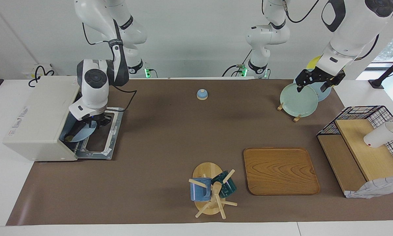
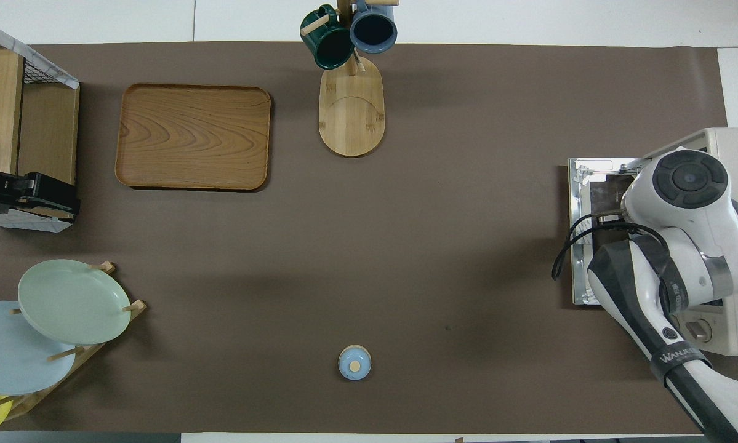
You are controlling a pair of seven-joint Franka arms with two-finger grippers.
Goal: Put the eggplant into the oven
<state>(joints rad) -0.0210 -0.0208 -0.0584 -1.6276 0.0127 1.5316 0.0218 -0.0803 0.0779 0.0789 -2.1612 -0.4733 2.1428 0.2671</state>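
Taking the facing view as my clock face, the brown mat (image 1: pixel 170 131) covers nearly the whole table. The cream oven (image 1: pixel 35 118) sits at nine o'clock, toward my right arm's end, with its door (image 1: pixel 109 137) dropped flat onto the mat. At four o'clock is the wire-and-wood shelf (image 1: pixel 357 154), and the wooden tray (image 1: pixel 280 170) lies beside it at about five. The plate rack with its green plate (image 1: pixel 298 100) stands at two o'clock. The mug tree (image 1: pixel 207 170) is at six, at the edge farthest from me.

My right gripper (image 1: pixel 96 124) reaches into the oven's mouth, low over a pale blue plate (image 1: pixel 85 132) just inside it. I cannot tell how its fingers stand. The eggplant (image 1: pixel 71 136) shows only as a dark slender shape on that plate inside the oven, with a small pale tip, and is hard to separate from the dark interior.

My left gripper (image 1: pixel 314 86) waits high by the near end of the shelf with its fingers spread apart and nothing in them. A small blue knobbed lid (image 1: pixel 202 94) sits at twelve o'clock.
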